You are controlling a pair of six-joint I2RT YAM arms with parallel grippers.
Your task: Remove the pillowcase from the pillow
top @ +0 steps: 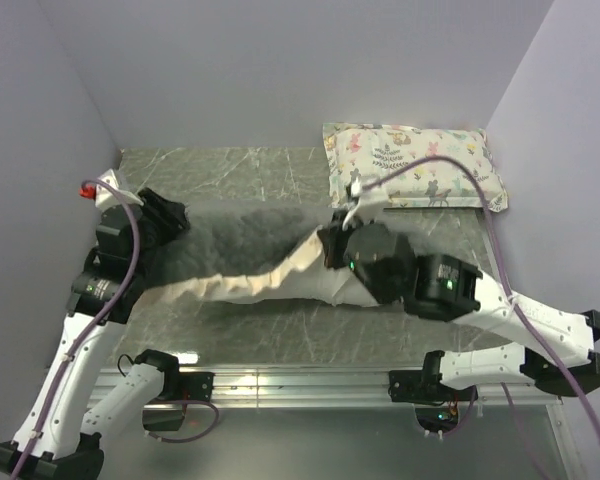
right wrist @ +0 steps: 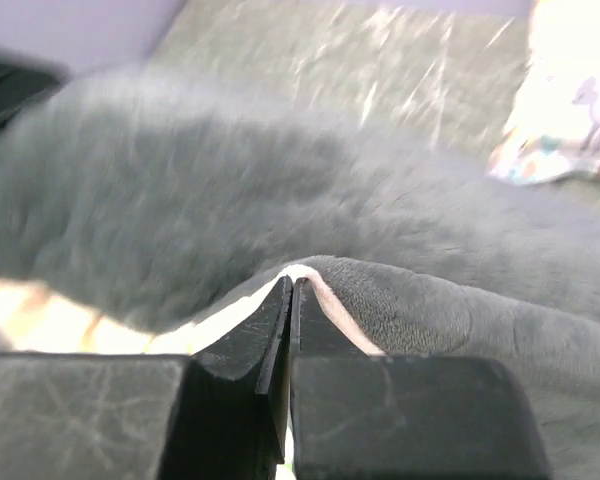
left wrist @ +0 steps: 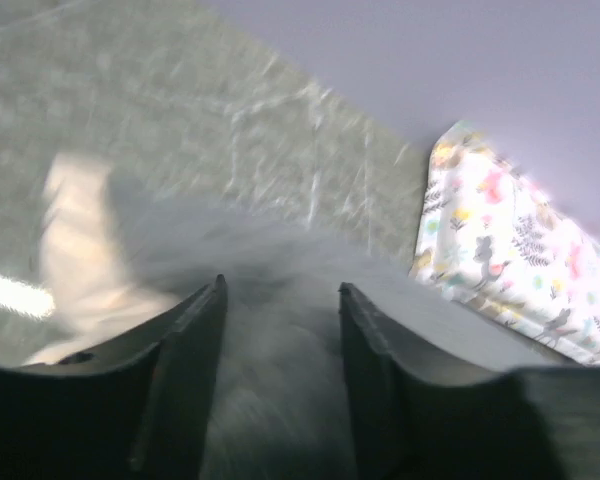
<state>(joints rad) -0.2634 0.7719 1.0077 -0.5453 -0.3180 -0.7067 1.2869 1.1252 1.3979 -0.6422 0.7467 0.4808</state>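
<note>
- Top external view is showing the dark grey plush pillowcase (top: 240,235) stretched in the air above the middle of the grey marble-patterned table (top: 230,165), between the two arms, with its cream ruffled frill (top: 230,288) running along the near edge.
- Under the right arm a white bulge (top: 348,288) is peeking out. It may be the plain white pillow or only the lining, and the arm is covering too much of it to tell.
- The right gripper (right wrist: 292,280) is pressing its jaws fully together and seems to be pinching a raised fold of the pillowcase where a cream edge is showing at the tips.
- The left gripper (left wrist: 280,290) is hanging over the left end of the pillowcase with its fingers (left wrist: 195,340) standing apart. Grey plush is filling the gap below them, but the blurred wrist view is not showing any grip on it.
- The pastel animal-print rectangular pillow (top: 410,165) is lying at the far right, against the wall.
</note>
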